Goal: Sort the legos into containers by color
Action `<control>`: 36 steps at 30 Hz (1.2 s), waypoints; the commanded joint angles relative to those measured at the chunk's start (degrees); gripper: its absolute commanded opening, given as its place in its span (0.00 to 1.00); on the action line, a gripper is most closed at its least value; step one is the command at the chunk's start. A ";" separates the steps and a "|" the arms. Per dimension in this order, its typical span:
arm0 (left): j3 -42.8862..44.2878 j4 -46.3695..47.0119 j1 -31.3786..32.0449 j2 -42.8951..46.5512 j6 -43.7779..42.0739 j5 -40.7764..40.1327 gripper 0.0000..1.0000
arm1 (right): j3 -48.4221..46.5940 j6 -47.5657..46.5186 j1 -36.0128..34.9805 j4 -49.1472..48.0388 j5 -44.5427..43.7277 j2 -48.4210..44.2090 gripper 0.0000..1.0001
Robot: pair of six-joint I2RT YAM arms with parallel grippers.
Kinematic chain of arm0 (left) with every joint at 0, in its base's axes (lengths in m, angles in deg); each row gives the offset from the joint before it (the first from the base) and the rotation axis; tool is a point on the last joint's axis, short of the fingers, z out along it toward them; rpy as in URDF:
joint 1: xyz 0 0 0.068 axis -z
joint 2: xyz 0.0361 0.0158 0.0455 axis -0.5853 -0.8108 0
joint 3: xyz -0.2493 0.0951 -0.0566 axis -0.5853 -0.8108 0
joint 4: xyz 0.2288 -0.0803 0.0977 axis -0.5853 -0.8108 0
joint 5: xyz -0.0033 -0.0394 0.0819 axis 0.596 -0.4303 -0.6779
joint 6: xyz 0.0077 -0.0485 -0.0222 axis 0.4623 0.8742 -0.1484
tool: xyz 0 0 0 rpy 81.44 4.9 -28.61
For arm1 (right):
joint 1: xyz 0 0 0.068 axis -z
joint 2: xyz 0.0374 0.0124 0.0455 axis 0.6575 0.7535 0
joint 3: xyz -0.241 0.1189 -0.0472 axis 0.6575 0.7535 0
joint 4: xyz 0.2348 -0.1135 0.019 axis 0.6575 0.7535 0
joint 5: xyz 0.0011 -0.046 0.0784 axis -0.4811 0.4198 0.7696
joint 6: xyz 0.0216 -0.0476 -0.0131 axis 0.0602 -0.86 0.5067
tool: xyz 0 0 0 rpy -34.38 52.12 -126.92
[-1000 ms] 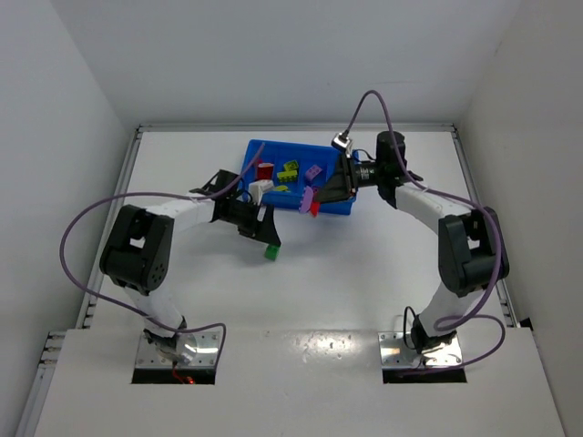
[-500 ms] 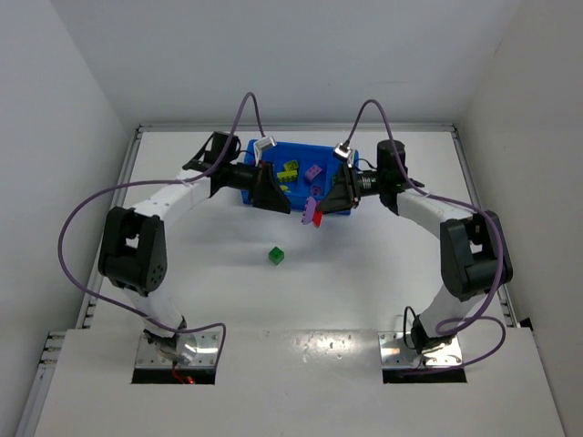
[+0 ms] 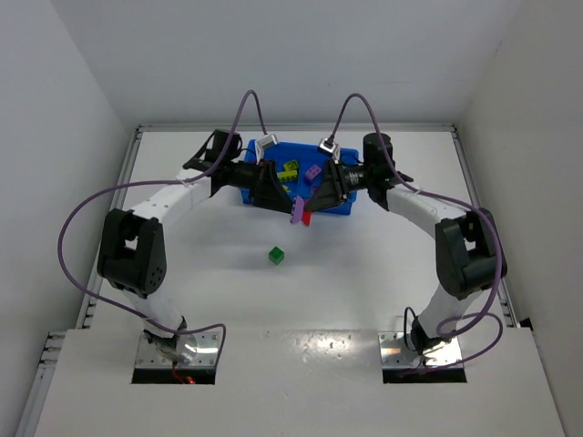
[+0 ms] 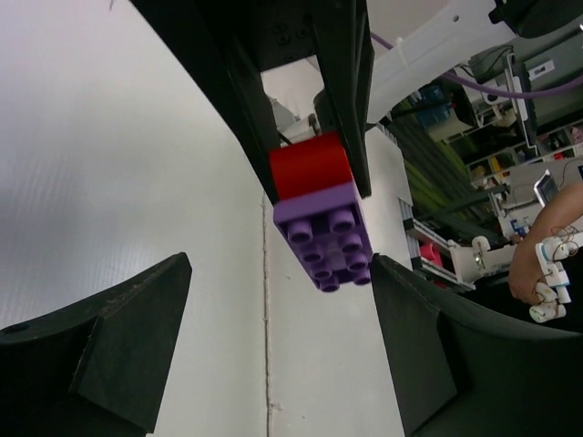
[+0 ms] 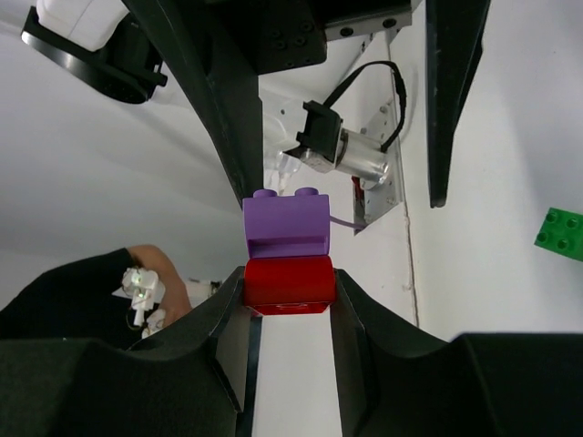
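My right gripper (image 3: 308,204) is shut on a red lego (image 5: 288,284) with a purple lego (image 5: 286,228) stuck to it. The pair (image 3: 299,214) hangs just in front of the blue tray (image 3: 301,153). Facing it, my left gripper (image 3: 276,197) stands open; in the left wrist view the purple-and-red pair (image 4: 319,223) hovers between and beyond its wide-apart fingers (image 4: 109,350), touching neither. A green lego (image 3: 276,256) lies alone on the table, also seen as the green lego (image 5: 563,229) at the right wrist view's edge. Inside the tray show a yellow-green lego (image 3: 290,169) and a purple one (image 3: 312,171).
White walls close in the table on the left, back and right. Both arms reach in over the tray's front side, their cables (image 3: 246,114) arching above it. The arm bases stand at the near edge.
My left arm swung from beside the green lego up to the tray's front and its jaws widened. My right gripper carried the purple-and-red pair leftward, closer to the left gripper.
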 commanded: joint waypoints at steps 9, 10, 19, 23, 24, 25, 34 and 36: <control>4.63 1.10 2.11 0.63 -0.08 1.68 0.59 | -3.66 -1.34 -1.91 -2.73 0.58 2.61 0.00; 4.63 1.10 2.11 0.63 -0.08 1.69 0.57 | -3.66 -1.34 -1.91 -2.73 0.58 3.32 0.00; 3.41 1.63 2.64 0.63 -0.08 3.71 0.00 | -7.35 -1.34 0.02 -3.26 0.05 5.52 0.00; 2.87 1.63 0.88 1.33 -0.08 3.71 0.00 | -5.43 -1.34 2.57 -3.26 0.05 4.38 0.00; 2.09 1.63 -0.17 2.21 -0.08 3.10 0.00 | -5.42 -1.34 3.79 -3.26 0.05 3.86 0.00; 1.56 1.63 -0.79 2.74 -0.08 2.40 0.00 | -4.72 -1.34 4.50 -3.26 0.05 3.85 0.00; -6.34 1.63 -9.41 17.74 -1.23 -28.73 0.00 | -12.61 -11.07 7.67 7.88 -10.48 9.12 0.00; -8.02 2.68 -9.93 21.45 -1.23 -36.59 0.00 | -18.74 -19.04 6.89 17.63 -16.81 11.75 0.00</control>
